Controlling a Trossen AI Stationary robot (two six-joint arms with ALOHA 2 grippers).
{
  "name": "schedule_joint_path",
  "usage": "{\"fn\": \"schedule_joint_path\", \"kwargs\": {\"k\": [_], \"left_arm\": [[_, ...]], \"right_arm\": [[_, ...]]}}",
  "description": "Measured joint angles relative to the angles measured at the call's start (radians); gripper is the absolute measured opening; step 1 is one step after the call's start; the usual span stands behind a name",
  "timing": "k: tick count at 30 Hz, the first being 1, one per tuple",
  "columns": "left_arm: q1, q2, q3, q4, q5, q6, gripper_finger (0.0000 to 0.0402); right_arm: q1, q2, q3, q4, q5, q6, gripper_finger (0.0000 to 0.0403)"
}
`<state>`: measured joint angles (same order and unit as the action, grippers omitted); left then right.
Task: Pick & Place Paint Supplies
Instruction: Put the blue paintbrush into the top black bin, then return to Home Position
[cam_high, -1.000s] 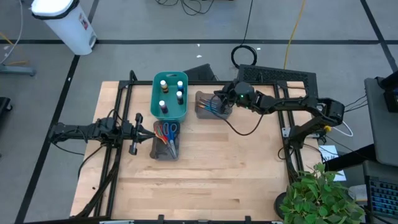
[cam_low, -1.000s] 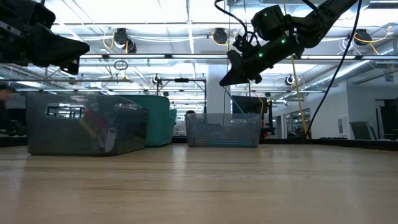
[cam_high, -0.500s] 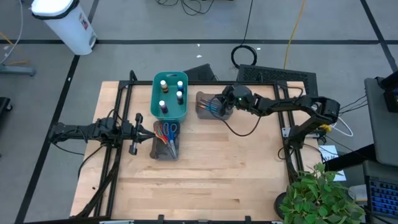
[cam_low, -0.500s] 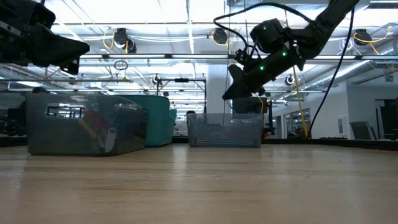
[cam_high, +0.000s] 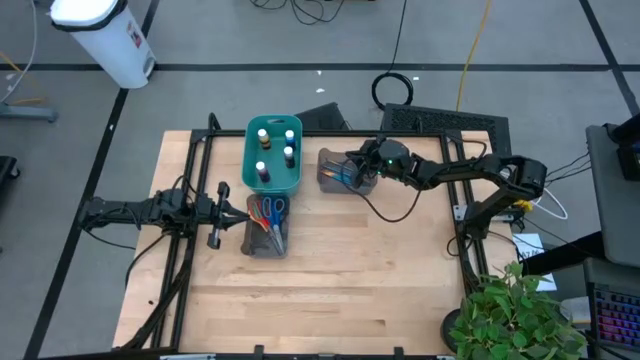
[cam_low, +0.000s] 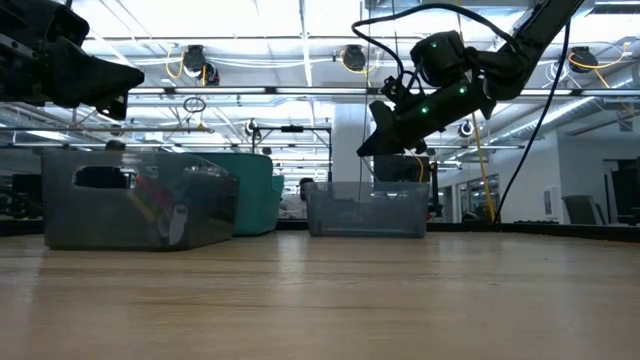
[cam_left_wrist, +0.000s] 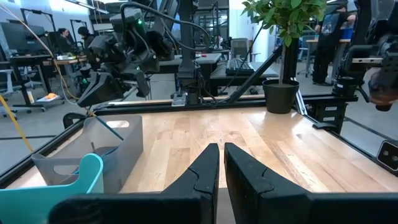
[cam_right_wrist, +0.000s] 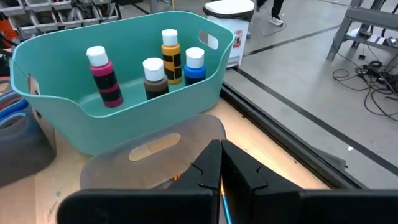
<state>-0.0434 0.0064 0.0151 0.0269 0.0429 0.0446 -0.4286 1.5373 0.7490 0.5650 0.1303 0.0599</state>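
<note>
Nearest in the low view, the grey bin (cam_low: 140, 208) holds scissors (cam_high: 268, 213), sorted by type w/ bottles (cam_right_wrist: 155, 76) upright in the teal bin (cam_high: 272, 155) behind. The right gripper (cam_high: 352, 168), fingers closed on a thin blue paintbrush, hangs over the clear bin (cam_high: 340, 168) of brushes (cam_high: 343, 172), prob. about to release it. The left gripper (cam_high: 217, 212), also closed but empty, waits beside the scissors; only the right wrist view shows bottle colours, only the low view the gripper's height above the bin.

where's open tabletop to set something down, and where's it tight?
Free: the wooden table from the grey bin of scissors to the near edge, and the stretch beside that bin below the right gripper. Tight: the far edge, where the teal bin of paint bottles and grey brush bin cluster. Left gripper waits by the scissors bin.
</note>
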Motion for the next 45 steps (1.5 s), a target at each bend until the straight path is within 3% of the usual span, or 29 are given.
{"fn": "schedule_joint_path", "kwargs": {"k": [5, 16, 22, 30, 37, 45], "left_arm": [[0.000, 0.000, 0.000, 0.000, 0.000, 0.000, 0.0033], [0.000, 0.000, 0.000, 0.000, 0.000, 0.000, 0.0033], [0.000, 0.000, 0.000, 0.000, 0.000, 0.000, 0.0033], [0.000, 0.000, 0.000, 0.000, 0.000, 0.000, 0.0033], [0.000, 0.000, 0.000, 0.000, 0.000, 0.000, 0.0033], [0.000, 0.000, 0.000, 0.000, 0.000, 0.000, 0.0033]], "right_arm": [[0.002, 0.000, 0.000, 0.000, -0.002, -0.028, 0.0013], [0.014, 0.000, 0.000, 0.000, -0.001, -0.031, 0.0109], [0.050, -0.031, 0.000, 0.014, -0.002, -0.031, 0.0139], [0.119, -0.223, 0.000, -0.067, -0.001, -0.053, 0.0145], [0.171, -0.459, 0.000, -0.309, -0.001, -0.018, 0.0140], [0.196, -0.594, 0.000, -0.406, -0.002, -0.090, 0.0144]]}}
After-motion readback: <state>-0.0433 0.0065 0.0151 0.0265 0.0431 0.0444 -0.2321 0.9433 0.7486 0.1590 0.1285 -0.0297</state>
